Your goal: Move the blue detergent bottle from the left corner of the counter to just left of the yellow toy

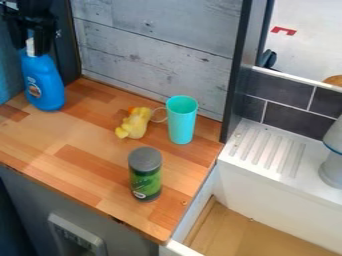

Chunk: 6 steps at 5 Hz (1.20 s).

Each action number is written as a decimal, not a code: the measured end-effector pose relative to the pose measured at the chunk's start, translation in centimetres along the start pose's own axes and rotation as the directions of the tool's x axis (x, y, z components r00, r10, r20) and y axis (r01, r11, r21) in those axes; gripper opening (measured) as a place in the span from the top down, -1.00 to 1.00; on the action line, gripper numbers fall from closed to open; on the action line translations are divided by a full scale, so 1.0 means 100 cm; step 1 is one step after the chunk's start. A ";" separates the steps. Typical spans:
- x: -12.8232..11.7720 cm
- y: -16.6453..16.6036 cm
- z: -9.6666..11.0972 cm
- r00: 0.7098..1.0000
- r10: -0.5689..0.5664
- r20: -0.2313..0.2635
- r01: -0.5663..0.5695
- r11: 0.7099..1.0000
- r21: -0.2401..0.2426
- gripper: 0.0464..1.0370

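In the camera view, the gripper (pixel 41 44) is at the top of a blue bottle (pixel 43 82) at the back left of the wooden surface (pixel 80 157) — whether it is closed on the bottle, I cannot tell. A yellow toy (pixel 137 123) lies just left of an upright turquoise cup (pixel 181 122); a green container (pixel 145 180) with a grey lid stands nearer the front edge. Pale grey planks (pixel 153 47) line the back — dark tiles (pixel 294 102) and a grooved white ledge (pixel 267 151) sit to the right.
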<state>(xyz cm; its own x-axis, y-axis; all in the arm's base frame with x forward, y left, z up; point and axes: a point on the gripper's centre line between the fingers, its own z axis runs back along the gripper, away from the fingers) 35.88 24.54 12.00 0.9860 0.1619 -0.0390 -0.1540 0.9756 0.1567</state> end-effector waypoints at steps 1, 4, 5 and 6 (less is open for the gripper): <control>-0.001 0.000 0.000 1.000 -0.007 -0.002 0.007 1.000 -0.004 0.16; -0.012 -0.016 0.009 0.996 0.085 0.026 -0.084 0.995 -0.047 0.20; -0.017 -0.052 0.035 0.993 0.054 0.105 -0.047 0.997 -0.063 0.20; -0.011 -0.086 0.046 0.991 -0.024 0.128 0.033 0.997 -0.063 0.20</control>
<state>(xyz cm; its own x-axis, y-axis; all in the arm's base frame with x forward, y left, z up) 36.41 15.29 15.21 0.9895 0.1177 0.0842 -0.1254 0.9878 0.0927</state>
